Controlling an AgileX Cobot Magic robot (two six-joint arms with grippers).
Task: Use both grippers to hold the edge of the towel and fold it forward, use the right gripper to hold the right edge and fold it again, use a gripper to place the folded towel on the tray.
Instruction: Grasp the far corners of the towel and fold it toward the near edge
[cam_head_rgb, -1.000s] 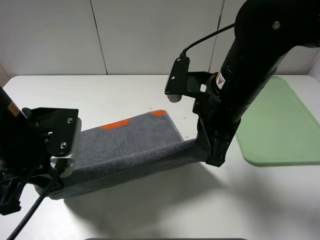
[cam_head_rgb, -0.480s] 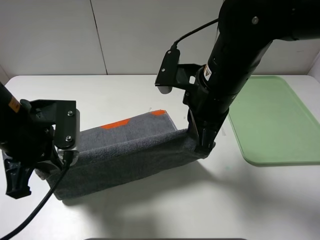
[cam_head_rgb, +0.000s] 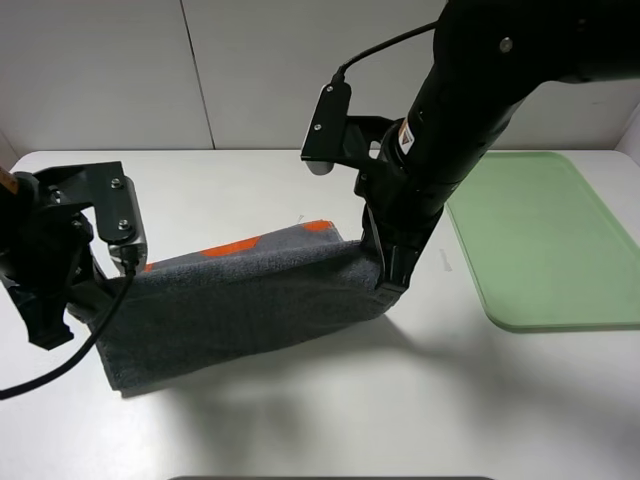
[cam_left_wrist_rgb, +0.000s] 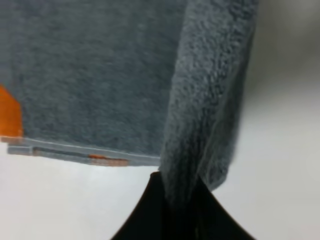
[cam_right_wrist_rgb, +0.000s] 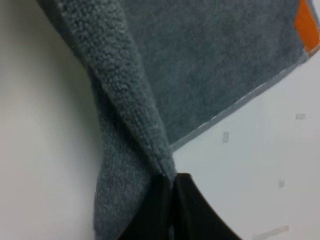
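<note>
Raised and carried forward, the towel (cam_head_rgb: 240, 310) hangs between left gripper (cam_left_wrist_rgb: 172, 202) and right gripper (cam_right_wrist_rgb: 172, 195) — each pinching its edge (cam_head_rgb: 250, 262). First fold underway; next, lay it over the far hem (cam_right_wrist_rgb: 240, 102).

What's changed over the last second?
The left gripper and right gripper carried the near edge of the towel toward the far side, so the raised fold now hangs over most of the flat part. Both stay shut on the towel. The orange band and tray haven't moved.
</note>
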